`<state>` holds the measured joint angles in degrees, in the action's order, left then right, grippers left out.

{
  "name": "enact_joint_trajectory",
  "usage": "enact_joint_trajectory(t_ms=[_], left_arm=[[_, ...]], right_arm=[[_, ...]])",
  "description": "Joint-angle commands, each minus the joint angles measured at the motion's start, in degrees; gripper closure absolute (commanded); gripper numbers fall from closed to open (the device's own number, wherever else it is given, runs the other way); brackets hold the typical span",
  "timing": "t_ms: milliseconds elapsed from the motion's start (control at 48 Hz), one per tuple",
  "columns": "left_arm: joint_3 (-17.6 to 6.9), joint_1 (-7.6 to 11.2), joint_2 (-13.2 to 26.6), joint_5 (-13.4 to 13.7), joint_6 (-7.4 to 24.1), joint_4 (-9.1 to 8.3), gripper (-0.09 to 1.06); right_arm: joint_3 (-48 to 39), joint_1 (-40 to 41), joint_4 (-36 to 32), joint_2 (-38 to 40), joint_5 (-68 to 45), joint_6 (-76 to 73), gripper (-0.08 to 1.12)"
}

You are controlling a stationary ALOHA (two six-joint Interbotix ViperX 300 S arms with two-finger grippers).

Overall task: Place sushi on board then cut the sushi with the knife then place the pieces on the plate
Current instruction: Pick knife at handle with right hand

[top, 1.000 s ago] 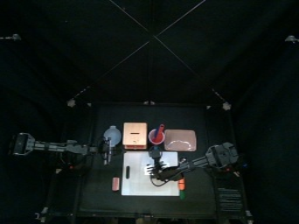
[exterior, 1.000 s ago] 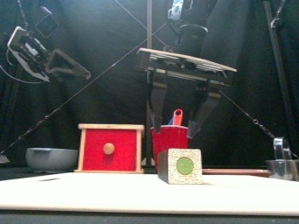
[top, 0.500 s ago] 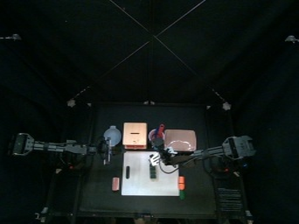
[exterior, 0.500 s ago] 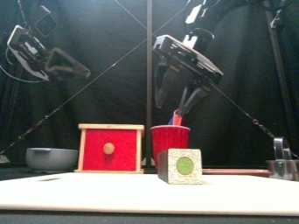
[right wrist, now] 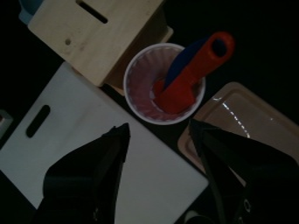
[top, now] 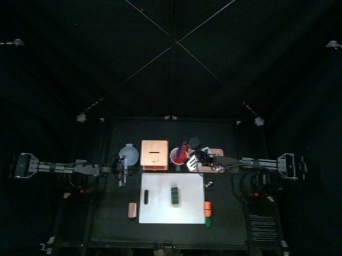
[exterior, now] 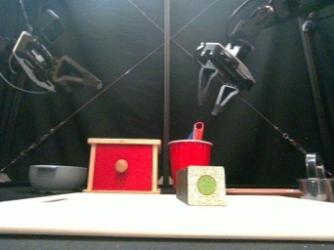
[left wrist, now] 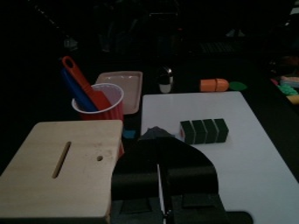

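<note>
- Sushi [top: 175, 194]: dark green roll, laid on the white board [top: 190, 208] at the front of the surface.
- Right pincer [exterior: 216, 103]: held high above the red cup [exterior: 190, 156], jaws spread wide, nothing gripped.
- Red knife [exterior: 197, 130]: stood in the cup.
- Pink tray [right wrist: 251, 105]: set just beside the cup.
- Left pincer [left wrist: 160, 179]: raised at the left, jaws closed together, nothing held.

The right gripper [top: 197, 160] hangs over the red cup [top: 182, 153] — sushi roll [top: 178, 197] (dark green) lies on the white board [top: 158, 205].
</note>
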<state>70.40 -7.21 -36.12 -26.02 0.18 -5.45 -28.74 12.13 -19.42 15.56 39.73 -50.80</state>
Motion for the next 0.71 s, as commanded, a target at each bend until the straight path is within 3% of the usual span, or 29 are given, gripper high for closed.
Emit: enact_joint_trajectory(t_ms=[21,354,583,708], left_arm=[[-1.0,-0.97,0.1,-0.5,-0.1,0.62,0.98],[-1.0,-1.67,0.0,-0.5,0.2,3.08,0.98],[-1.0,-1.67,0.0,-0.5,-0.1,3.16,0.98],[-0.9,-1.67,0.0,-0.5,-0.1,3.6,0.98]], right_arm=[[1.0,4.6,6.3,2.6,-0.2,8.1,0.15],[4.2,17.8,22.8,2.9,2.3,37.0,0.15],[12.3,25.1,38.2,-3.6,12.6,55.9,0.16],[17.4,27.3,43.2,-8.3,18.3,62.1,0.16]])
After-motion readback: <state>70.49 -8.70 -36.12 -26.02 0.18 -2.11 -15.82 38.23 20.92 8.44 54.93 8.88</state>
